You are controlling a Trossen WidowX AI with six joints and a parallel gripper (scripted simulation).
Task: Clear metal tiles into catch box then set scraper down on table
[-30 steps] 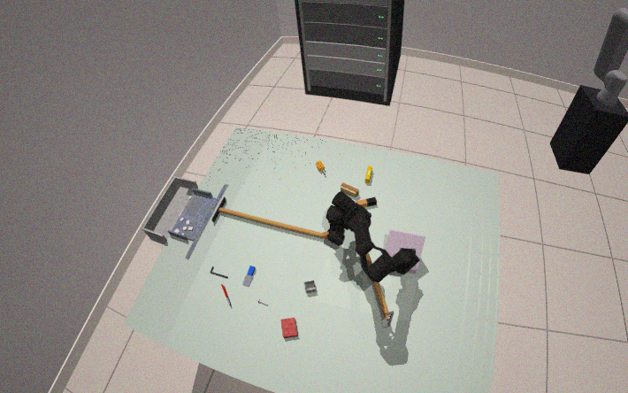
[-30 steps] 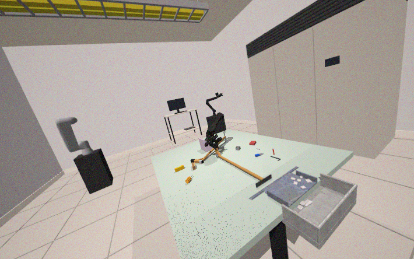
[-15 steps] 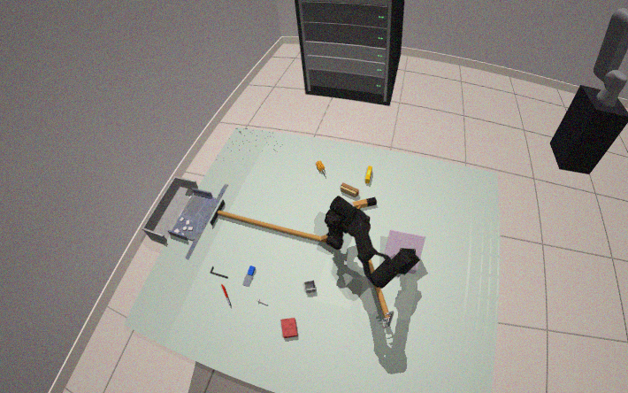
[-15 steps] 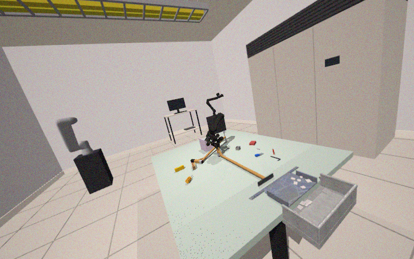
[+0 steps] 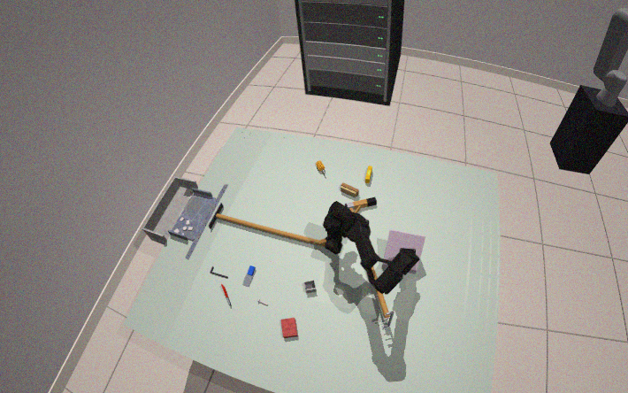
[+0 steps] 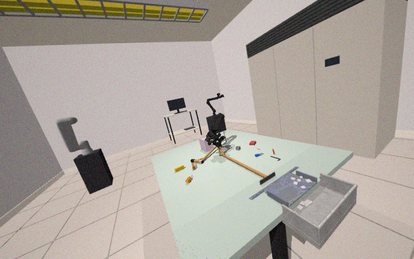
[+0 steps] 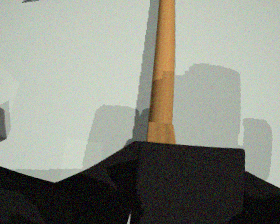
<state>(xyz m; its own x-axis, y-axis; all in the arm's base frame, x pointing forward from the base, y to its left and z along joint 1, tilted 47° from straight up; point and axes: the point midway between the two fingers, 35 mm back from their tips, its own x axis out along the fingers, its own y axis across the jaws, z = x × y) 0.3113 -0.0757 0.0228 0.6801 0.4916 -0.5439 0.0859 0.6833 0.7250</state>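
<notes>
my tool (image 5: 332, 242) is clamped on the near end of the long scraper (image 5: 267, 229), its dark fingers pinching the orange-brown handle, which runs straight away from me in the wrist view. the scraper lies low across the pale green table (image 5: 443, 204), and its black blade (image 6: 267, 178) sits at the near edge of the steel bench plate (image 6: 284, 192). several small white metal tiles (image 5: 186, 224) rest on the plate, toward its far end. a few more tiles lie inside the grey catch box (image 6: 337, 205), which hangs at the table's edge just beyond the plate. beside the handle, well apart from it, lie a blue-capped item (image 5: 249, 273), a red pen-like tool (image 5: 226, 295) and a black hex key (image 5: 218, 273). a red block (image 5: 288, 327) sits nearer the table's front edge.
</notes>
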